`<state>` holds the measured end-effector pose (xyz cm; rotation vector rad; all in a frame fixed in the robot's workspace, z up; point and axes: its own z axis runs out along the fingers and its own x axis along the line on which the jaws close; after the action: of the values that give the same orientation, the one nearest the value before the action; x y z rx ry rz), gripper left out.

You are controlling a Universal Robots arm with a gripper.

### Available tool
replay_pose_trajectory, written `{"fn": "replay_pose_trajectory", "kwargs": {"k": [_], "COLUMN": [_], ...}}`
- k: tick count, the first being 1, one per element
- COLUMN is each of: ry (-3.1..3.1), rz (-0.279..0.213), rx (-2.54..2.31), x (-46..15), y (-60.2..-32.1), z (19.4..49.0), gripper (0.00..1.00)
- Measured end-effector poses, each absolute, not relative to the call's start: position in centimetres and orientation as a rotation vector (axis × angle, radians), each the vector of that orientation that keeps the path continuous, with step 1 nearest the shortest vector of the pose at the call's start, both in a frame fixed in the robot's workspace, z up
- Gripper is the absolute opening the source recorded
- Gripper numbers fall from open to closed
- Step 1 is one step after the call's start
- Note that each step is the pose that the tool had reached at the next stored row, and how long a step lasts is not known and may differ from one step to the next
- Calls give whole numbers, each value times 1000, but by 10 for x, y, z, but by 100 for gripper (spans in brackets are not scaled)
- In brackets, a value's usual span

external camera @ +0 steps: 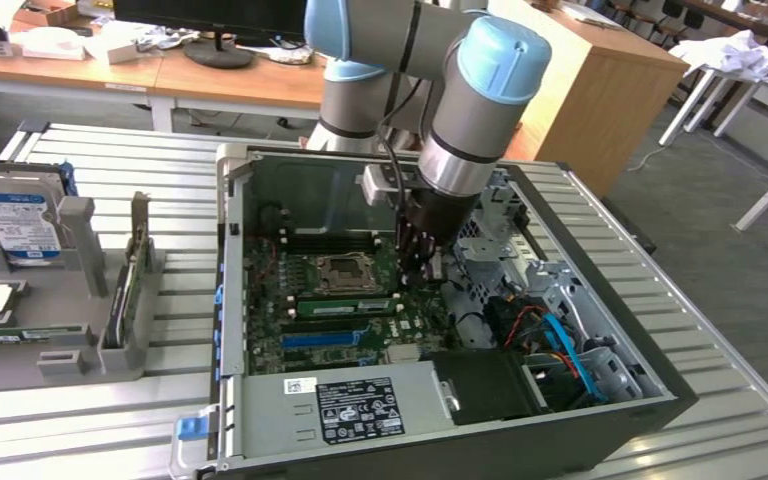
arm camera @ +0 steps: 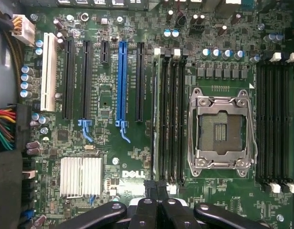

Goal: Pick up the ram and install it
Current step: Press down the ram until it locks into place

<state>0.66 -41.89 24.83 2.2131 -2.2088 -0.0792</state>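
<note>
Open computer case: lies on its side on a slatted metal worktop, interior facing up.

Motherboard: green, mounted in the case floor. Carries a bare CPU socket in a metal frame, a blue slot strip flanked by long black slots, a white slot, a finned silver heatsink and a printed brand mark beside it.

The ram: 1 long green stick with a pale label, seen in the exterior view standing on edge in a slot just below the CPU socket, level with the board. In the wrist view it appears edge-on as a thin green strip at the side of a bank of black memory slots, running up from the fingertips.

Claw: black, clenched, fingertips together, poised directly over the near end of the ram. Whether it touches the stick cannot be told. In the exterior view the arm reaches straight down into the case, the claw at the stick's end toward the exterior view's right.

Power supply: grey box with a label, at the case's near edge.

Grey holder: on the worktop toward the exterior view's left, with a hard drive standing upright in it.
</note>
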Motion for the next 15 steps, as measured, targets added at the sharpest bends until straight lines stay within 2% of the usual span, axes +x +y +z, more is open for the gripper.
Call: {"fn": "replay_pose_trajectory", "kwargs": {"k": [15], "ry": [-2209], "rz": [-79], "rx": [2213], "x": [7], "y": [-413], "z": [242], "gripper": [11]}}
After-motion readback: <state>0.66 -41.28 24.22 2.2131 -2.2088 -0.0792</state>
